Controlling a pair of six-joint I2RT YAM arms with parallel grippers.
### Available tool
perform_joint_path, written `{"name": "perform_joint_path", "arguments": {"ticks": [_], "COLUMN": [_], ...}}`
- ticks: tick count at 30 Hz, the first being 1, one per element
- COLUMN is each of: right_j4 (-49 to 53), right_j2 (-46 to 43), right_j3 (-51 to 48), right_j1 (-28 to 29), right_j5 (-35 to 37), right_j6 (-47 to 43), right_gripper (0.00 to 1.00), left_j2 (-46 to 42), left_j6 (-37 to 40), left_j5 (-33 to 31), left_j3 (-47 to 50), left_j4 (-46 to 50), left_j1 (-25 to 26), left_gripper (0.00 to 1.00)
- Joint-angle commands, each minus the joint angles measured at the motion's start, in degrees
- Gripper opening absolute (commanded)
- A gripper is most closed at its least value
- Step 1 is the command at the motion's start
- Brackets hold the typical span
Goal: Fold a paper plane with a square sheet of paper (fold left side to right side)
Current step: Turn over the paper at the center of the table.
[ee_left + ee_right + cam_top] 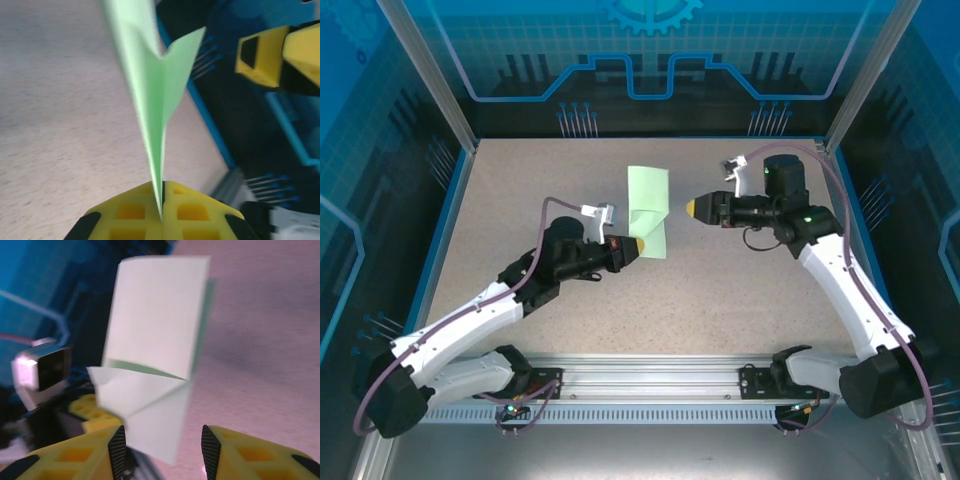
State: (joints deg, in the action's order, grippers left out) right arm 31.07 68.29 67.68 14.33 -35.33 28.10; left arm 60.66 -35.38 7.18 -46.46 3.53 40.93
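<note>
Two arms reach toward the middle of the table point(520, 210) in the top view. The paper point(648, 188), pale green and folded, sits just above the centre of the frame. Its upper part is a flat rectangle and its lower part is creased and bent. The left tool point(642, 247) comes in from the lower left and is clenched on the lower end of the paper. The right tool point(691, 208) points in from the right, its yellow tip just beside the paper's right edge, with a thin strip of table between them.

From the left wrist, the left tool point(162, 192) sits at the bottom centre with its two yellow fingers point(130, 215) pressed together. The paper point(160, 90) is pinched edge-on between them. It rises as a thin blade toward the top of the frame and splits into two flaps near the upper centre. The table point(60, 125) takes up the left half. The right tool point(282, 57) shows at the upper right, blurred, its yellow fingers apart.

From the right wrist, the right tool point(164, 452) is released, its fingers point(235, 455) spread wide at the bottom of the frame. The paper point(160, 325) stands in the centre as a tall pale panel, with a folded wedge below it. Its lowest corner lines up with the gap between the fingers, but it is beyond their tips and touches neither one. The left tool point(95, 415) shows at the lower left behind the paper, and the table point(260, 340) lies at right.
</note>
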Motion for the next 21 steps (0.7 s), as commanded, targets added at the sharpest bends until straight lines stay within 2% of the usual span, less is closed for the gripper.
{"name": "perform_joint_path", "arguments": {"ticks": [1, 4, 7, 10, 13, 16, 21], "right_j4": [16.29, 18.84, 17.23, 15.09, 13.90, 13.19, 11.84], "right_j2": [-1.73, -3.17, -5.48, -7.81, -9.25, -10.06, -10.46], "right_j3": [0.04, -3.33, -7.83, -11.57, -13.96, -15.48, -16.97], "right_j1": [-3.43, -6.20, -10.01, -13.13, -15.09, -16.30, -16.91], "right_j5": [16.77, 28.16, 30.17, 29.19, 28.94, 28.41, 26.69], "right_j6": [-7.24, -6.87, -5.95, -4.71, -3.96, -3.34, -2.40], "right_gripper": [0.50, 0.53, 0.54, 0.54, 0.54, 0.54, 0.54], "left_j2": [3.97, 10.93, 20.34, 31.68, 42.92, 51.50, 62.35], "left_j6": [10.08, 10.02, 7.00, 0.53, -7.16, -12.22, -14.15], "left_j5": [-19.22, -32.42, -45.08, -53.28, -57.39, -57.82, -53.45], "left_j3": [-8.69, -16.55, -25.80, -36.04, -45.33, -51.85, -56.27], "left_j4": [21.41, 34.58, 48.78, 64.33, 77.65, 85.72, 88.40], "left_j1": [5.17, 9.08, 12.80, 15.14, 16.56, 17.41, 17.78], "left_gripper": [0.00, 0.00, 0.00, 0.00, 0.00, 0.00, 0.00]}}
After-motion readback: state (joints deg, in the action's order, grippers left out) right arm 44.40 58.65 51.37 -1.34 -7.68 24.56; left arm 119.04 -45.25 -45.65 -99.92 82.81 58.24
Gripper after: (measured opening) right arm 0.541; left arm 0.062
